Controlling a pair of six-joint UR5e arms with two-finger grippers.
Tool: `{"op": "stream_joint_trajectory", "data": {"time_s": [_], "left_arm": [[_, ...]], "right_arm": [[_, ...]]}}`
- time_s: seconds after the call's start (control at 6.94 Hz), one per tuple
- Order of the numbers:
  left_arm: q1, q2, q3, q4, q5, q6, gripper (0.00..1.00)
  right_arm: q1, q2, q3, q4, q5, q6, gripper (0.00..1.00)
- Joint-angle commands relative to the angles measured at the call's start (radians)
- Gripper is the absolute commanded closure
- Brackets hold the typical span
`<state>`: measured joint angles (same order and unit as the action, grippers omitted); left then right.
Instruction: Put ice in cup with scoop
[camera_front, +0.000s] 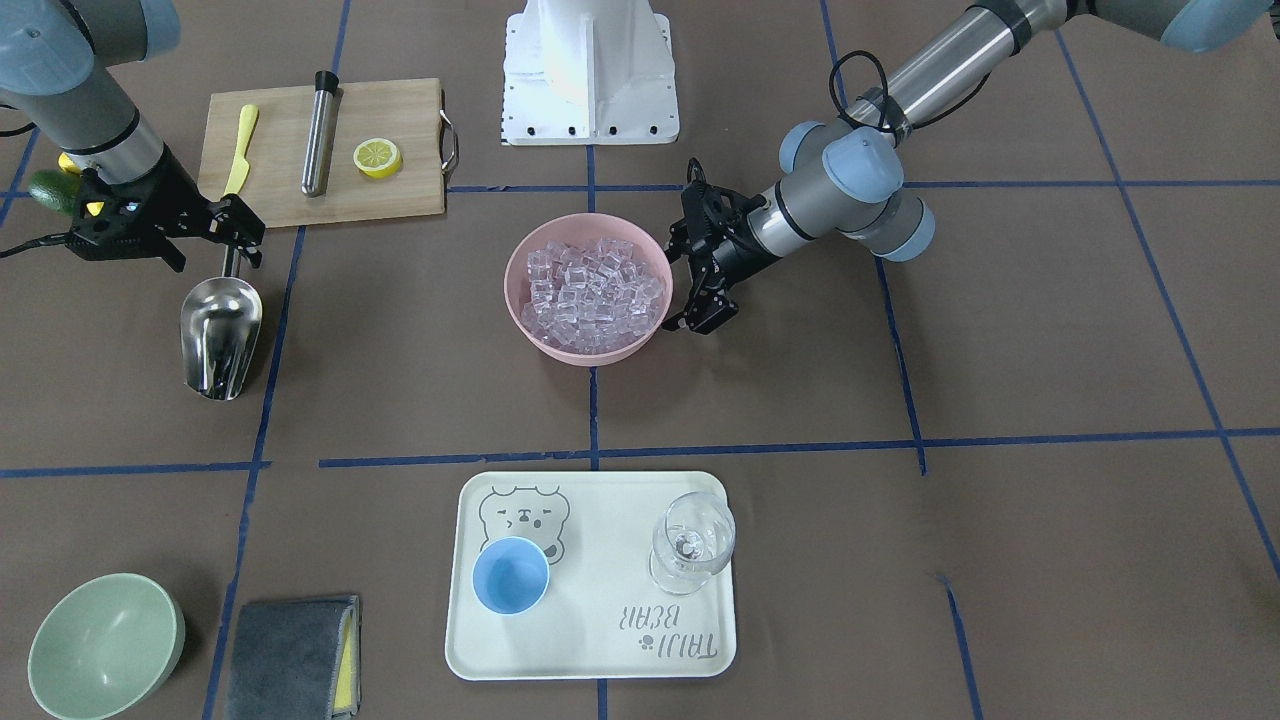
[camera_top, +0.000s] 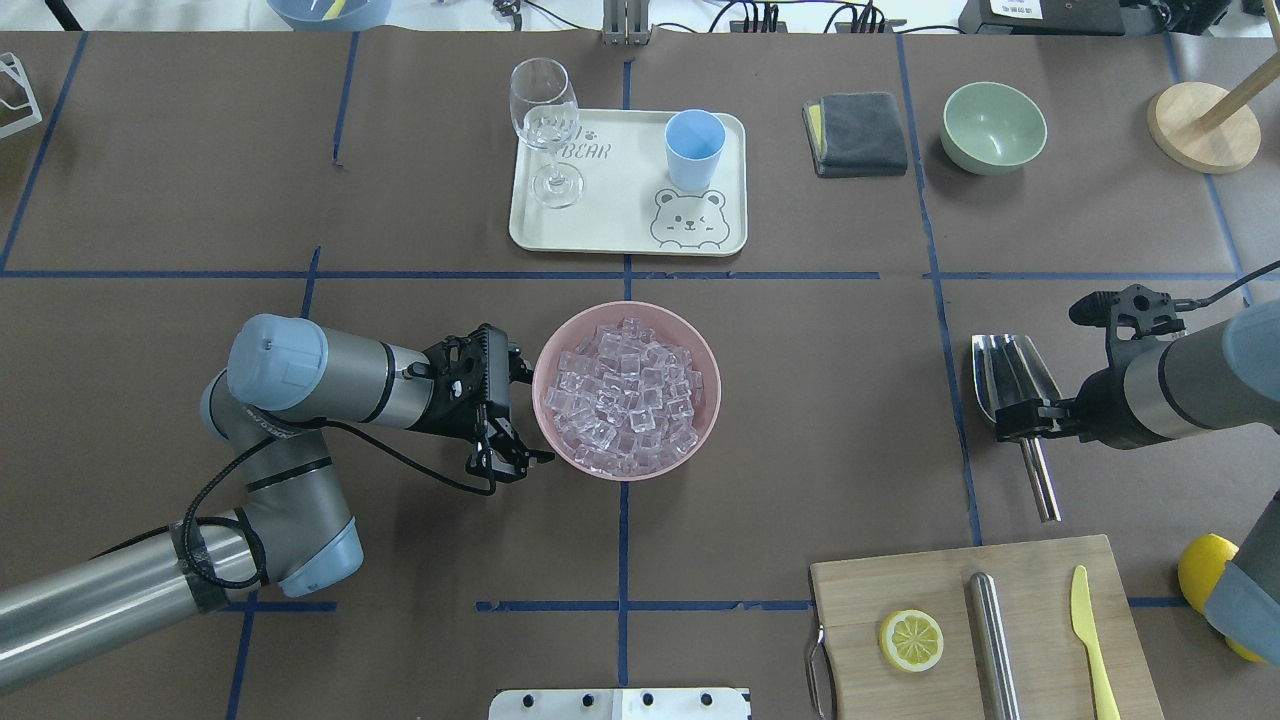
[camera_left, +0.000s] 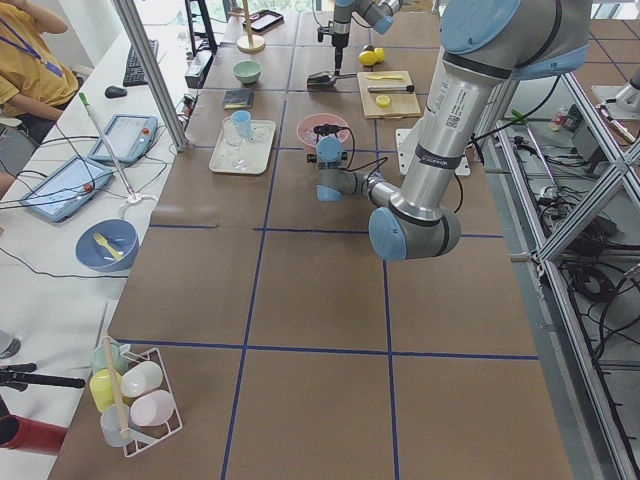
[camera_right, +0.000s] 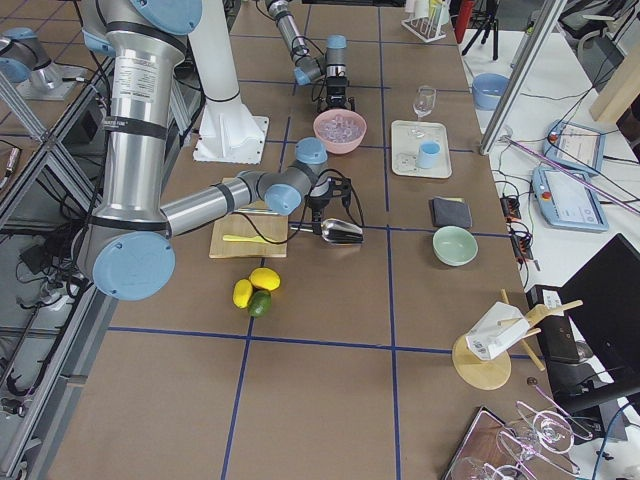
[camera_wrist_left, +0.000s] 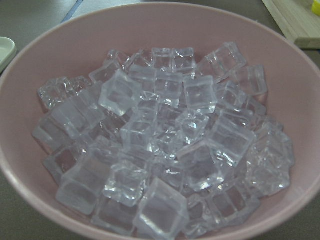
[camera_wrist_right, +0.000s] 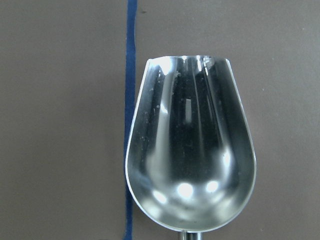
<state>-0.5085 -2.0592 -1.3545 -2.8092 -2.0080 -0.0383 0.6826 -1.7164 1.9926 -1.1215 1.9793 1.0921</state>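
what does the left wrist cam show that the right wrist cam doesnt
Only the left wrist view: the pink bowl heaped with ice, plus a corner of the wooden board at top right. Only the right wrist view: the scoop, empty, trough facing up. Both: the brown table with blue tape on it.

Clear ice (camera_front: 597, 290) heaped in bowl (camera_front: 585, 352); blue cup (camera_front: 510, 575) upright on tray (camera_front: 600, 560); steel scoop (camera_front: 220, 330) empty.

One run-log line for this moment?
right gripper at shiny steel scoop handle, grip unclear | left gripper open beside pink bowl of clear ice cubes | light-blue cup empty
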Motion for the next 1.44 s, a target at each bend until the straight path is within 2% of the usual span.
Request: {"op": "stream_joint_trajectory", "data": {"time_s": [0.0, 0.14, 0.29, 0.43, 0.58, 0.72, 1.3], "left_arm": [[-0.001, 0.002, 0.000, -0.004, 0.000, 0.000, 0.00], [-0.001, 0.002, 0.000, -0.004, 0.000, 0.000, 0.00], [-0.001, 0.001, 0.000, -0.004, 0.000, 0.000, 0.00], [-0.001, 0.001, 0.000, -0.004, 0.000, 0.000, 0.00], [-0.001, 0.001, 0.000, -0.006, 0.000, 0.000, 0.00], [-0.001, 0.001, 0.000, -0.006, 0.000, 0.000, 0.00], [-0.001, 0.008, 0.000, -0.015, 0.000, 0.000, 0.00]], "right_arm": [[-0.079, -0.018, 0.000, -0.004, -0.042, 0.043, 0.08], [-0.095, -0.034, 0.000, -0.004, -0.040, 0.042, 0.11], [-0.095, -0.043, 0.000, -0.004, -0.031, 0.042, 0.22], [-0.095, -0.045, 0.000, -0.006, -0.030, 0.040, 0.51], [-0.092, -0.046, 0.000, -0.007, -0.022, 0.040, 0.93], [-0.091, -0.046, 0.006, -0.006, -0.020, 0.037, 1.00], [-0.086, -0.051, 0.054, -0.004, -0.016, 0.022, 1.00]]}}
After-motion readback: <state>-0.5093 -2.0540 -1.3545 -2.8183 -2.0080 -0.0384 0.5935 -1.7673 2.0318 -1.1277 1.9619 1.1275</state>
